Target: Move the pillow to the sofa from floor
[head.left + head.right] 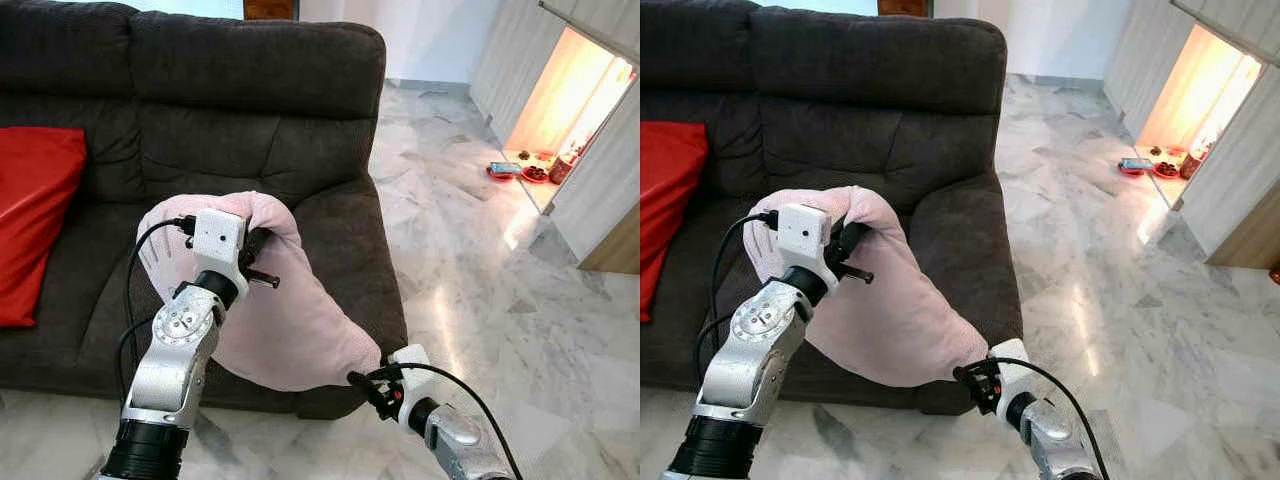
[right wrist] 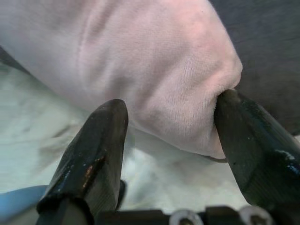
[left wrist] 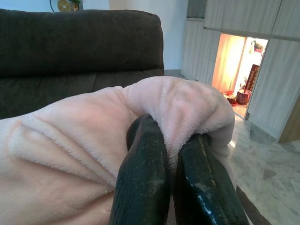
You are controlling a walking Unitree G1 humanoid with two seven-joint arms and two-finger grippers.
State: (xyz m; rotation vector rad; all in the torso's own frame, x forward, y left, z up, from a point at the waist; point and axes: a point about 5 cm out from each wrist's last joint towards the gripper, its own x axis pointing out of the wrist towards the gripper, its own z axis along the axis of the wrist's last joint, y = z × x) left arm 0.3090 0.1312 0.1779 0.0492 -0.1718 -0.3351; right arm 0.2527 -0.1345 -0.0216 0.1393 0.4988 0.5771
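Note:
A soft pink pillow [image 1: 285, 325] hangs slantwise in front of the dark grey sofa [image 1: 250, 90], over the seat's right end and front edge. My left gripper [image 1: 262, 245] is raised above the seat and shut on a fold of the pillow's upper edge; in the left wrist view its fingers [image 3: 143, 178] pinch the plush tightly. Low near the floor, my right gripper [image 1: 362, 382] is open at the pillow's lower corner. The right wrist view has that corner [image 2: 178, 79] pressed against only the right of the two spread fingers, the fabric dented against it.
A red cushion [image 1: 30, 210] lies on the sofa's left seat. Marble floor [image 1: 470, 260] stretches to the right. A lit doorway [image 1: 565, 100] at the far right has red bowls [image 1: 520, 172] on the floor before it.

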